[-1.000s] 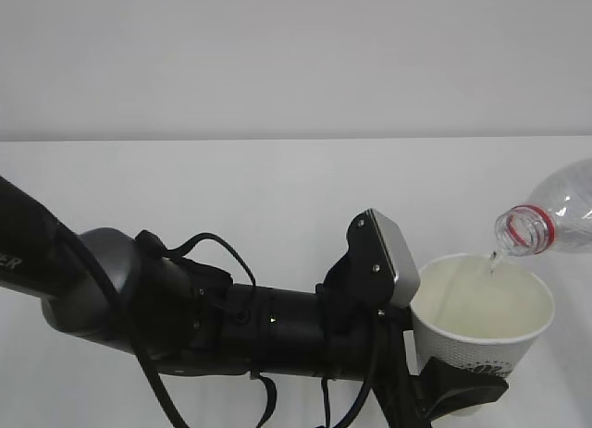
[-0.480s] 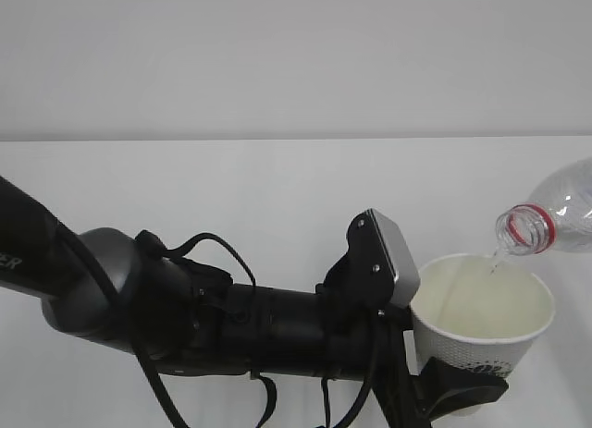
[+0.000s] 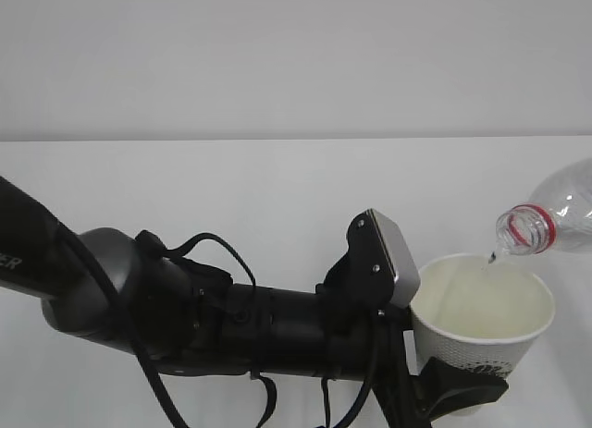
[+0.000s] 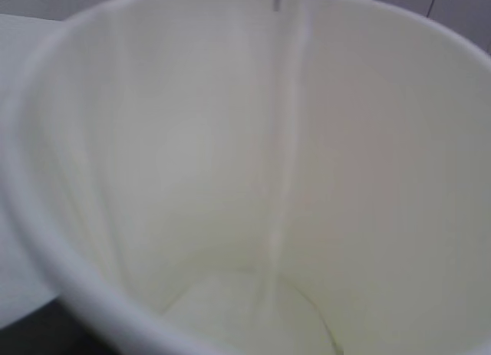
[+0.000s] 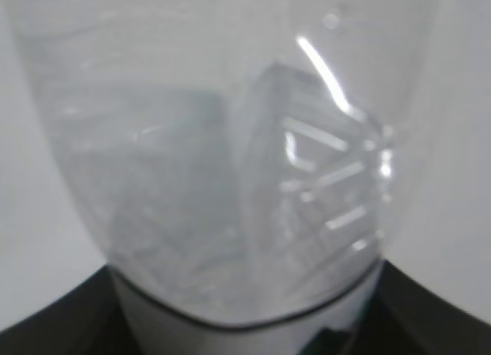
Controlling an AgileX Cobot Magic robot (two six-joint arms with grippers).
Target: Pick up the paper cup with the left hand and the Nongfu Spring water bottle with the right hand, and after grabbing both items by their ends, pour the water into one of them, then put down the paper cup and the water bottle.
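Observation:
The white paper cup [image 3: 483, 319] is held upright and off the table by my left gripper [image 3: 465, 391], whose black fingers [image 3: 453, 384] are shut on its lower part beside the dark grey logo. The left wrist view looks straight into the cup [image 4: 153, 140]; a thin stream of water [image 4: 282, 140] falls into a shallow pool [image 4: 245, 313] at the bottom. The Nongfu Spring water bottle [image 3: 560, 214] lies tilted at the right edge, with its red-ringed mouth just above the cup's rim. It fills the right wrist view [image 5: 230, 156]. My right gripper [image 5: 245, 336] is shut on it, with dark fingers [image 5: 54, 320] at both lower corners.
My black left arm [image 3: 185, 308], with cables and a grey block [image 3: 393, 257], crosses the lower half of the exterior view. A white table [image 3: 277, 188] runs back to a plain pale wall [image 3: 296, 58].
The stream from the bottle's mouth has thinned to a short trickle in the exterior view. The bottle's mouth has stayed in place. The cup and the left arm have not moved.

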